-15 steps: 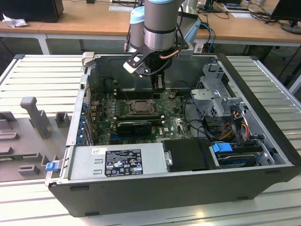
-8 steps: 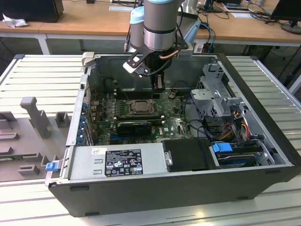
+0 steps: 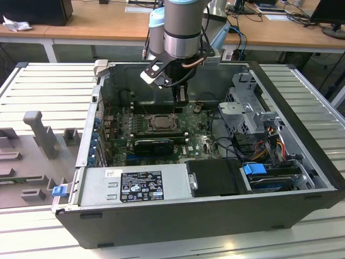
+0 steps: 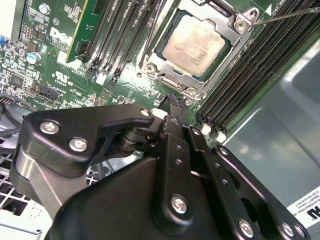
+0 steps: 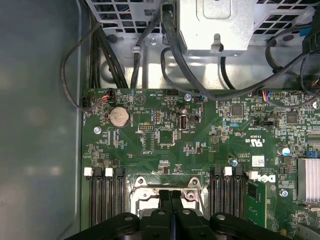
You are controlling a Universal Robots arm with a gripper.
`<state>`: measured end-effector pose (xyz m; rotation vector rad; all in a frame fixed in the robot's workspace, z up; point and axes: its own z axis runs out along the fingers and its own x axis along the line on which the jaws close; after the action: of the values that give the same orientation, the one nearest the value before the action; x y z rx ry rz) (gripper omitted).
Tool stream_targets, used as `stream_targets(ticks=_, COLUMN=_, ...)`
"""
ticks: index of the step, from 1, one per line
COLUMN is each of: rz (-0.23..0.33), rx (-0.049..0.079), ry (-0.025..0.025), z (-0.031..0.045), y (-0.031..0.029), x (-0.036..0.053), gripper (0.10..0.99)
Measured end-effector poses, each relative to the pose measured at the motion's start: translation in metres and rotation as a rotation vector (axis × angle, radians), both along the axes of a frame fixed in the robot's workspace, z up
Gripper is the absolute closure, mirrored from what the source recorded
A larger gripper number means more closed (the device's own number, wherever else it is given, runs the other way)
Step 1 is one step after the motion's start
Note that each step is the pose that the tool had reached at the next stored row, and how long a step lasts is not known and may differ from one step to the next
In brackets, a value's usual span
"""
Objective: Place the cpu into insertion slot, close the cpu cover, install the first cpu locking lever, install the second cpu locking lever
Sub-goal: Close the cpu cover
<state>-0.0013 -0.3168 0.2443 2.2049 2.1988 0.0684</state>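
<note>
In the second wrist view the cpu (image 4: 197, 45) lies flat in its socket, its pale metal top showing through the window of the cpu cover (image 4: 165, 76). The cover lies down over it. A thin metal locking lever (image 4: 290, 16) juts out from one socket corner, raised off the board. My gripper (image 4: 172, 100) hovers just beside the socket's edge with its black fingers pressed together and nothing between them. In the exterior view the gripper (image 3: 180, 98) hangs just behind the socket (image 3: 160, 122). The first wrist view shows the shut fingers (image 5: 165, 200) over the socket's frame (image 5: 137, 192).
Black memory slots (image 4: 250, 75) flank the socket on both sides. A finned black card (image 3: 153, 145) lies in front of it. A metal drive cage (image 3: 248, 108) with cables (image 3: 269, 145) fills the exterior view's right, and the power supply (image 3: 140, 186) spans the case front.
</note>
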Motion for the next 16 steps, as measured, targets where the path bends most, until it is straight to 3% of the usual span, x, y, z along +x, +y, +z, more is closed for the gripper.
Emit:
stream_targets(ticks=9, rz=0.000, rx=0.000, ry=-0.0001, z=-0.0026, y=0.0000, x=-0.0061, gripper=0.980)
stream_targets(ticks=16, rz=0.000, rx=0.000, ry=0.0009, z=-0.0092, y=0.0000, x=-0.0194, gripper=0.980)
